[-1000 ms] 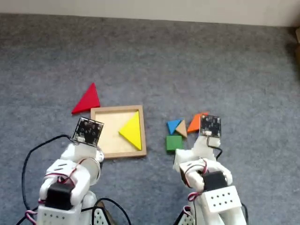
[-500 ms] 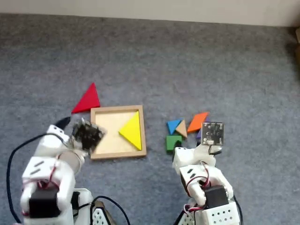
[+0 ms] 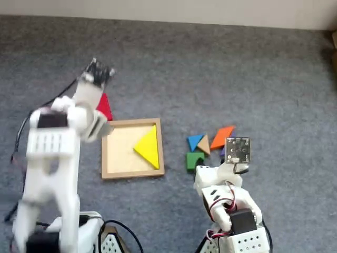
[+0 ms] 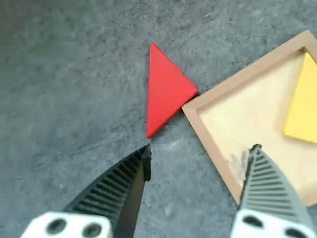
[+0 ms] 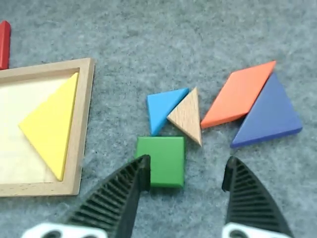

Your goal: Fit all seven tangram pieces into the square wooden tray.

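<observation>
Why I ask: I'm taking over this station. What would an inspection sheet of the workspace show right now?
Surface: grey carpet-like cloth.
Job's things: square wooden tray holds only the yellow triangle. The red triangle lies outside by a tray corner. The blue triangle, plain wood triangle, green square, orange parallelogram and dark blue triangle are clustered on the cloth beside the tray.
Clutter: nothing seen.
Grippers: left gripper open, near the red triangle; right gripper open, by the green square.
Cables: black cable loops by the arm bases.
Surroundings: pale strip along the far edge.

Yellow triangle (image 3: 148,148) inside tray (image 3: 131,173); red triangle (image 3: 106,109) outside.
</observation>
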Controlling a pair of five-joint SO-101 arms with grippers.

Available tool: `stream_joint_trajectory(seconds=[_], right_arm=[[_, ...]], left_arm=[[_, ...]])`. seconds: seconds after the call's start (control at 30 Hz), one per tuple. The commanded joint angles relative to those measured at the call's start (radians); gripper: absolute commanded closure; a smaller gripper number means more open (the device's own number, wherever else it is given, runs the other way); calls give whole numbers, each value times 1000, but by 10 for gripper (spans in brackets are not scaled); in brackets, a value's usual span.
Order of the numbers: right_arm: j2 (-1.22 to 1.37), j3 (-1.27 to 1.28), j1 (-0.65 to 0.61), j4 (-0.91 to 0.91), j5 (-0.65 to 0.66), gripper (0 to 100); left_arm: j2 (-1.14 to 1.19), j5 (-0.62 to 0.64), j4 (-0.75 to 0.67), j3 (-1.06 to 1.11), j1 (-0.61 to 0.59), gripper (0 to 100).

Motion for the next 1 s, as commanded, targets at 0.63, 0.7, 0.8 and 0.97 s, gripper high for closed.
stream_joint_trajectory(seconds=[0.63,0.7,0.8,0.97], right_arm=[[-13,62,8,-19,15,761],[-13,62,8,-19,15,761],[-13,62,8,-19,15,761],[-13,62,8,-19,15,761]], left_arm=[[1214,11,265,-1175,-71,691],[1276,9,295,-1244,-88,691],[1349,6,333,-1328,-107,692],[1414,-11,400,-1457,-130,695]])
